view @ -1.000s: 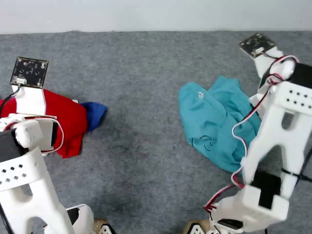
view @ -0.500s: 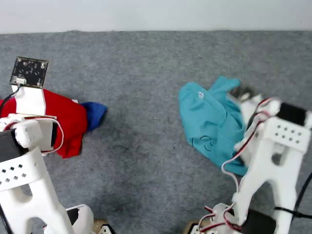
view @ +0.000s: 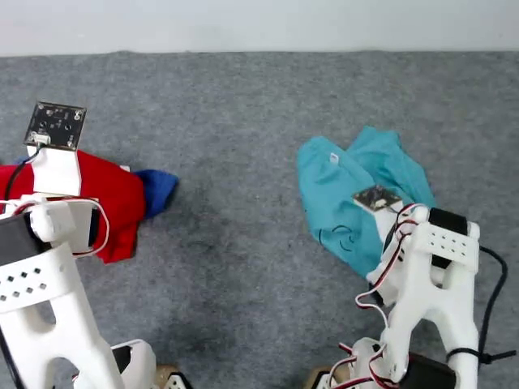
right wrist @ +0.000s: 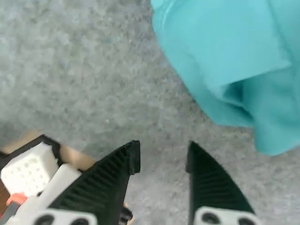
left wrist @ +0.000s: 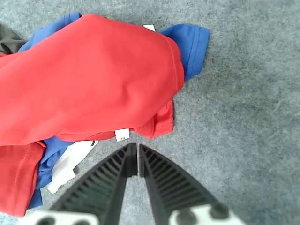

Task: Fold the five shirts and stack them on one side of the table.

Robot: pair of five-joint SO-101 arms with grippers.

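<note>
Though the red shirt [left wrist: 89,79] and blue shirt [left wrist: 190,42] sit heaped on the bench [view: 235,121] by your left hand [left wrist: 137,147] — closed, holding nothing — neither looks folded, and the teal shirt [view: 349,194] lies crumpled beside your right hand [right wrist: 162,150], spread and empty; most work remains.

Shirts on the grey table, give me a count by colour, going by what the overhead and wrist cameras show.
Teal fabric shirt, crumpled: 1
Red fabric shirt, bunched: 1
Blue fabric shirt, under the red one: 1
White fabric garment, mostly covered: 1
Dark olive fabric garment, just an edge showing: 1
Total: 5
</note>
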